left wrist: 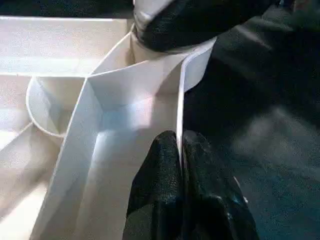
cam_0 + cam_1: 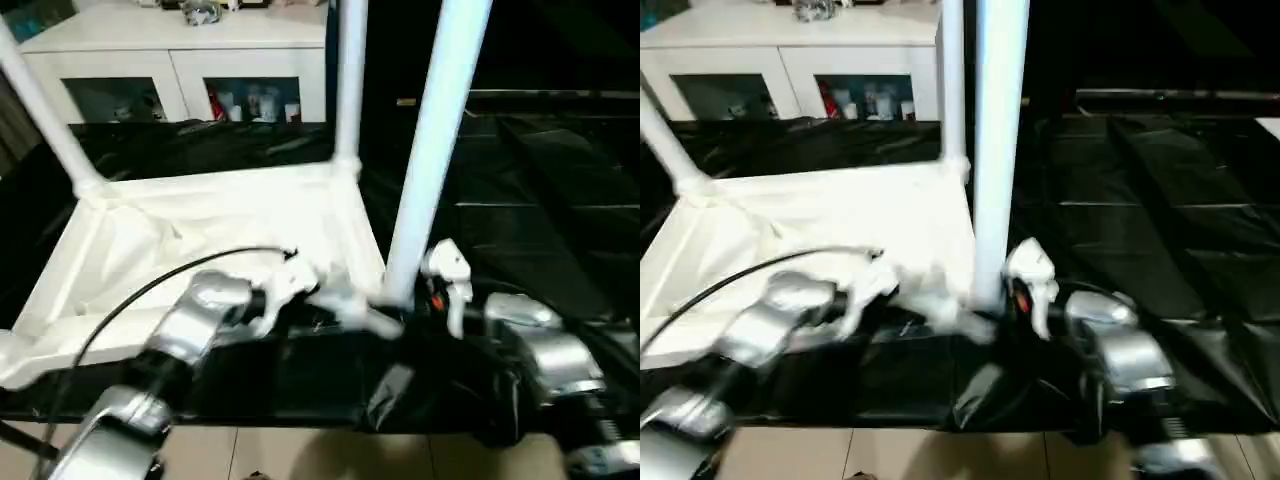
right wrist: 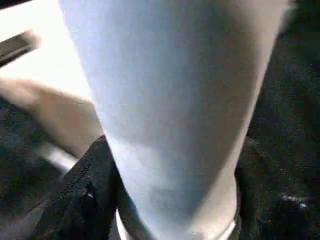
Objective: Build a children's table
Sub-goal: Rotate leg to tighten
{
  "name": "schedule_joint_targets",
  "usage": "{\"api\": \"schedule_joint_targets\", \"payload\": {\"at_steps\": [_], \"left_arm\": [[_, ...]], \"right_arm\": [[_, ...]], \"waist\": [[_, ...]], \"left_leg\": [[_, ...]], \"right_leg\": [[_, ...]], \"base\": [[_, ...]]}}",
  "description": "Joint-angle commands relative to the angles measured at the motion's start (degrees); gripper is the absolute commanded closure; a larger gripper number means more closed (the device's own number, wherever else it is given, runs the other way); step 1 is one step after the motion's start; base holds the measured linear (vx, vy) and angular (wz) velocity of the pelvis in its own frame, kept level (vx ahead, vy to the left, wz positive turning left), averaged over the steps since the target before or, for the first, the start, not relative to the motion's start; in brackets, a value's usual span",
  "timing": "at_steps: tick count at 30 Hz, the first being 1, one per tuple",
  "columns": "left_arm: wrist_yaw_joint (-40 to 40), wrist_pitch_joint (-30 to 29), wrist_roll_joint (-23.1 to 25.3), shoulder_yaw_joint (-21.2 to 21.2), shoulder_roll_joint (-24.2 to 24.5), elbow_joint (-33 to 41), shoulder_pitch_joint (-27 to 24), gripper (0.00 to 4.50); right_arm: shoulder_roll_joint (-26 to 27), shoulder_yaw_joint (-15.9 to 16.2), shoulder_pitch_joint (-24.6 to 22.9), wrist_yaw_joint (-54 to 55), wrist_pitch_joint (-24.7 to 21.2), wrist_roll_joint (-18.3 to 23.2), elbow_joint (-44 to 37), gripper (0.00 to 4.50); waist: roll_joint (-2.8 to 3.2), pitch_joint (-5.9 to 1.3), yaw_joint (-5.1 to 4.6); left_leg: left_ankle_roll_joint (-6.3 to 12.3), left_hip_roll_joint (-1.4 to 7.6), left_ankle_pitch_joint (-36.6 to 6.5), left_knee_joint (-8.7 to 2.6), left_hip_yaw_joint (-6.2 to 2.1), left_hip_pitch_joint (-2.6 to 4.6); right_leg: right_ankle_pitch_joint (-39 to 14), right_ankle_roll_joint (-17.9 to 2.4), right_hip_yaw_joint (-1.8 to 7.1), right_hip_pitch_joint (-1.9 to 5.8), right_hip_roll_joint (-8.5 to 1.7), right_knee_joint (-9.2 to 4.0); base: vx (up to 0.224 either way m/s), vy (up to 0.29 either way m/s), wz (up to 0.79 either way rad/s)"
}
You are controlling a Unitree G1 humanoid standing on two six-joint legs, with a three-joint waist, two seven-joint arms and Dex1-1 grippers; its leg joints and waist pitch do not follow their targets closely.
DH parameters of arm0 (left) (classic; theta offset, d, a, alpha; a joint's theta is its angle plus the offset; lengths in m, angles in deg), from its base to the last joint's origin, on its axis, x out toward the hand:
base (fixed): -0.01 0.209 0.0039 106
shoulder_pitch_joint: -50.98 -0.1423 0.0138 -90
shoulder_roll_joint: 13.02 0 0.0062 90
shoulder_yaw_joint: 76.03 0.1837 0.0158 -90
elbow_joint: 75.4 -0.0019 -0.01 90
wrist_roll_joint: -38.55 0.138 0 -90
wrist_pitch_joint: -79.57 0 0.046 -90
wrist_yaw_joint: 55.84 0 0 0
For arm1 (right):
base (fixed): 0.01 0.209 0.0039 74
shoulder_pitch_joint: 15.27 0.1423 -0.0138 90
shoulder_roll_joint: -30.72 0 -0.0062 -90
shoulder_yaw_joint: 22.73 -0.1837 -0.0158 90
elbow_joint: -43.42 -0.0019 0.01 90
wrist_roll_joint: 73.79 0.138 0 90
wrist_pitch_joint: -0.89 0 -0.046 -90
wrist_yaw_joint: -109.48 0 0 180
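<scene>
Upturned tabletop [image 2: 220, 215] lying ribs-up on the black-draped bench [image 2: 540, 230], at 10 o'clock from the middle of the head view. White cabinet [image 2: 170, 50] beyond it at 12.

Step in hand, by judgement: seating the near leg [image 2: 430, 150] into the corner socket at 4 o'clock of the tabletop.

- Left gripper [image 1: 180, 145]: fingers [image 1: 160, 170] pinched together on the thin upright rim wall of the tabletop, just beside that corner. Good as an anchor; best kept firm, so the tabletop cannot slide on the slick cloth.
- Right gripper [image 2: 425, 295]: fingers [image 3: 85, 200] set on either side of the near leg at its base, seemingly clamped on it.
- Near leg leaning slightly towards 1 o'clock. Better brought upright before pressing, then pushed straight down along its own axis, perhaps with a small twist.
- Grip so low on a long tube gives little leverage over the top end: slow, steady force, no jerks.
- Whether fully seated in the socket: cannot tell from here.

Count:
- Tabletops: one.
- Legs standing up from it: three, namely the near leg, the far-right leg [image 2: 350, 80] at 12 o'clock and the far-left leg [image 2: 45, 110] at 10 o'clock.
- Fourth leg: none spotted; the corner at 8 o'clock looks bare.
- Grippers at work: two, both at the same corner.
</scene>
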Motion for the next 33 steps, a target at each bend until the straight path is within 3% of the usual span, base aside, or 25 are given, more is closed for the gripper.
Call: {"api": "schedule_joint_targets", "payload": {"at_steps": [1,2,5,8,9,11,14,17,21,24,30,33], "left_arm": [[8.8,-0.5,0.9,-2.2,-1.7,-2.4,2.4,4.50],[11.0,-0.6,1.1,-2.4,-2.8,-3.4,3.3,4.50],[15.1,-0.5,1.6,-2.5,-5.2,-5.2,5.1,4.50],[14.8,1.2,2.2,-2.1,-6.1,-6.7,6.0,4.50],[14.2,1.7,2.2,-1.9,-6.1,-6.8,6.0,4.50],[13.0,2.6,2.2,-1.7,-6.2,-7.5,6.1,4.50],[8.4,3.8,1.7,-0.9,-4.8,-6.6,5.0,4.50],[0.2,4.7,0.2,-0.1,-1.9,-3.7,2.3,4.50],[-7.0,5.5,-1.3,0.8,1.0,-0.7,-0.1,4.50],[-9.2,5.4,-1.6,1.0,2.4,0.2,-0.9,4.50],[-17.3,2.8,-5.1,0.5,6.0,6.3,-4.1,4.50],[-18.5,2.2,-5.6,0.3,6.9,7.9,-5.0,4.50]], "right_arm": [[2.8,1.1,-1.2,5.3,-2.8,-1.0,1.1,1.81],[4.4,1.2,-1.4,7.4,-2.7,-1.3,0.8,1.81],[8.4,2.5,-1.7,11.3,-1.7,-2.3,0.1,1.81],[10.2,4.2,-2.2,10.1,1.3,-3.0,-1.2,1.81],[10.2,4.3,-2.2,9.8,1.7,-2.9,-1.5,1.25],[10.4,3.6,-2.3,9.0,1.4,-1.5,-2.3,1.11],[7.7,2.9,-1.7,5.2,0.7,0.2,-3.3,0.77],[-0.2,3.8,-0.6,-7.0,0.2,1.9,-4.6,0.58],[-7.0,4.5,-0.5,-18.9,-2.2,4.7,-6.2,0.46],[-10.6,5.9,-0.8,-24.4,-1.3,4.2,-6.4,0.46],[-14.5,7.5,0.8,-32.4,-0.4,4.7,-5.3,0.46],[-14.3,7.7,1.8,-33.8,-0.3,5.5,-4.8,0.46]], "waist": [[-0.43,-3.39,-0.16],[-0.61,-3.41,-0.33],[-0.41,-3.50,-0.27],[-0.30,-3.46,-0.18],[-0.24,-3.43,-0.16],[-0.24,-3.46,-0.15],[-0.25,-3.45,-0.32],[-0.48,-3.51,-0.35],[-0.90,-3.90,0.03],[-0.78,-3.91,0.36],[-1.10,-3.50,0.15],[-1.18,-3.52,0.19]], "left_leg": [[-1.40,2.03,-17.7,-4.50,-1.51,1.67],[-1.04,1.95,-17.3,-4.49,-1.47,1.42],[-0.18,1.70,-15.8,-4.33,-1.42,1.09],[0.76,1.77,-15.9,-4.33,-1.41,1.09],[0.89,1.78,-16.4,-4.37,-1.42,1.12],[0.91,1.85,-16.6,-4.44,-1.49,1.07],[1.12,1.95,-17.1,-4.58,-1.59,0.96],[2.21,1.96,-15.9,-4.29,-1.46,0.69],[4.86,1.99,-10.3,-3.51,-1.15,0.36],[6.19,2.18,-9.4,-3.24,-0.93,0.47],[4.63,2.50,-12.9,-3.76,-1.01,0.75],[4.23,2.56,-12.6,-3.79,-1.03,0.80]], "right_leg": [[-16.9,-10.1,2.22,1.69,-3.01,-5.12],[-15.3,-10.5,2.25,2.00,-3.05,-5.05],[-13.8,-10.3,2.22,2.18,-3.16,-5.10],[-14.3,-9.9,2.18,2.20,-3.19,-5.25],[-15.2,-9.7,2.16,2.17,-3.18,-5.43],[-15.4,-9.6,2.15,2.20,-3.16,-5.33],[-15.2,-9.4,2.12,2.27,-3.19,-5.30],[-13.4,-10.1,2.15,2.61,-3.19,-5.09],[-5.9,-12.8,1.92,3.14,-3.05,-4.13],[-4.8,-14.1,1.86,2.72,-3.05,-3.92],[-12.3,-13.6,1.93,2.33,-3.13,-4.44],[-12.3,-13.5,2.03,2.24,-3.13,-4.29]], "base": [[0.000,0.000,0.00],[0.000,0.000,0.00],[0.000,0.000,0.00],[0.000,0.000,0.00],[0.000,0.000,0.00],[0.000,0.000,0.00],[0.000,0.000,0.00],[0.000,0.000,0.00],[0.000,0.000,0.00],[0.000,0.000,0.00],[0.000,0.000,0.00],[0.000,0.000,0.00]]}}
